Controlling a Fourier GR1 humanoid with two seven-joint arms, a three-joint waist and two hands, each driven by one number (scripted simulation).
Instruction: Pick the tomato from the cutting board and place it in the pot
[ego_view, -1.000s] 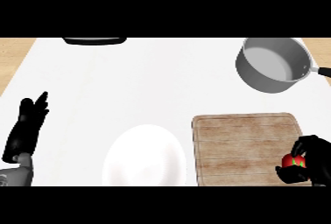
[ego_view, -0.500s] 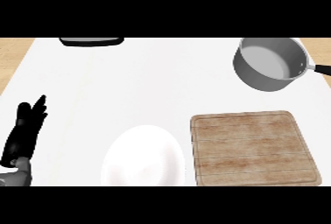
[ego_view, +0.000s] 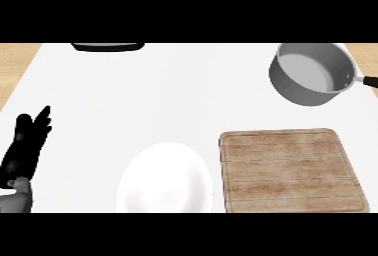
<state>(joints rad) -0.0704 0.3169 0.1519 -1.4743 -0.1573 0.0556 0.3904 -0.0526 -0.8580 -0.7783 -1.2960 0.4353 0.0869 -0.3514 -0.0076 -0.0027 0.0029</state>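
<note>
The wooden cutting board (ego_view: 292, 170) lies at the lower right of the white counter with nothing on it. The grey pot (ego_view: 310, 73) with a black handle stands at the upper right; its inside looks empty. No tomato shows anywhere in the head view. My left hand (ego_view: 26, 146) rests at the left edge, fingers straight and pointing up, holding nothing. My right hand is out of the picture.
A white plate (ego_view: 165, 179) lies at the bottom middle, just left of the cutting board. A dark object (ego_view: 108, 46) sits at the counter's far edge, upper left. Wooden floor shows past the counter's left and right edges.
One second ago my right hand held the tomato at the board's lower right corner. It left the view with the tomato half a second ago and stays out of sight. The left hand barely moved.
</note>
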